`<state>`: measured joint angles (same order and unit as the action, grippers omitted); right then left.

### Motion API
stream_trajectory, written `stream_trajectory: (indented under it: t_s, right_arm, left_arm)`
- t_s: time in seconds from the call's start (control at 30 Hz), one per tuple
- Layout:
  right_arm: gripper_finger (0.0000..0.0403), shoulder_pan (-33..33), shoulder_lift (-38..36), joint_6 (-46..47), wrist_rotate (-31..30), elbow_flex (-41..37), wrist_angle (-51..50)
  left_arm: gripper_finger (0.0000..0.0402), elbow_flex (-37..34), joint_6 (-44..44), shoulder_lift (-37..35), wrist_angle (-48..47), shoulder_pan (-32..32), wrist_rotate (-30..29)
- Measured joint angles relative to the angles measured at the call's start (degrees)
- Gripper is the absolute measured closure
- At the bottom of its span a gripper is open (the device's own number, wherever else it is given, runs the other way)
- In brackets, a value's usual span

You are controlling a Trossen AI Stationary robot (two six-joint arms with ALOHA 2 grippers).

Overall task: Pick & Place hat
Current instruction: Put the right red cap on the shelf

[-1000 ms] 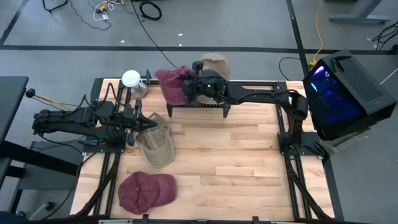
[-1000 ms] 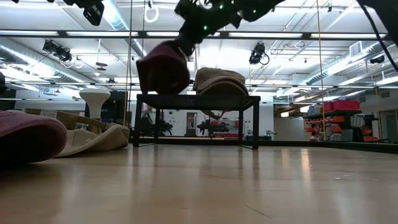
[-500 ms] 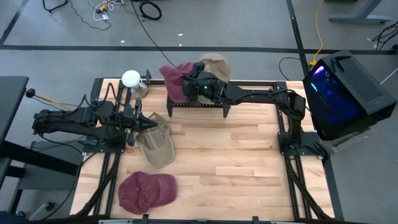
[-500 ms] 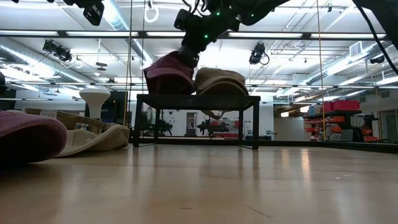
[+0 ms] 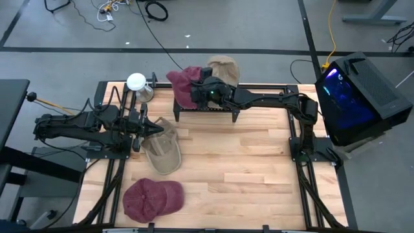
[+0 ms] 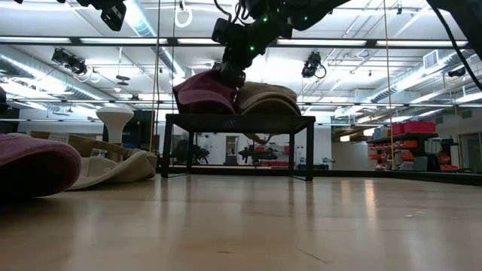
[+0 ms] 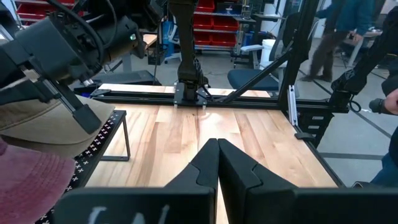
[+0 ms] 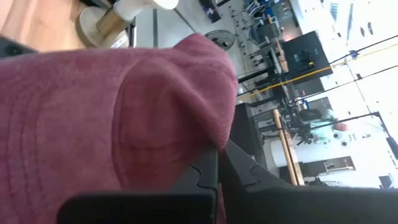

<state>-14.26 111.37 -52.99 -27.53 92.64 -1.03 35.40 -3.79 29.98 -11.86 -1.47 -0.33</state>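
So the right gripper [image 5: 202, 86] is up at the top middle of the high view, fingers pinched tight on a maroon cap [image 5: 184, 84], which is sitting on the left end of the little black rack [image 6: 238, 118], touching the tan cap [image 5: 224, 66] already there. Left gripper [image 5: 155, 128] is clamped closed with nothing in it, parked at left center beside another tan cap [image 5: 165, 149]. A second maroon cap [image 5: 152, 197] lies at lower left on the wooden table [image 5: 246, 175].
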Motion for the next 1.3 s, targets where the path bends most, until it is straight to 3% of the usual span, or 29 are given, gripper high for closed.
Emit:
stream_trajectory:
  t_s: [0.37, 0.7, 1.3]
  right_arm:
    - [0.0401, 0.18, 0.0, 1.51, -0.07, 0.0, -0.88]
    - [0.0365, 0.5, 0.0, 1.51, 0.04, 0.0, -0.86]
    - [0.0339, 0.5, 0.0, 4.33, 0.09, 0.02, -1.75]
  left_arm:
    - [0.0387, 0.01, 0.01, 0.02, 0.0, 0.01, 0.01]
    - [0.0387, 0.0, -0.02, 0.0, -0.01, 0.01, 0.0]
    - [0.0387, 0.0, -0.02, 0.02, 0.0, 0.01, 0.01]
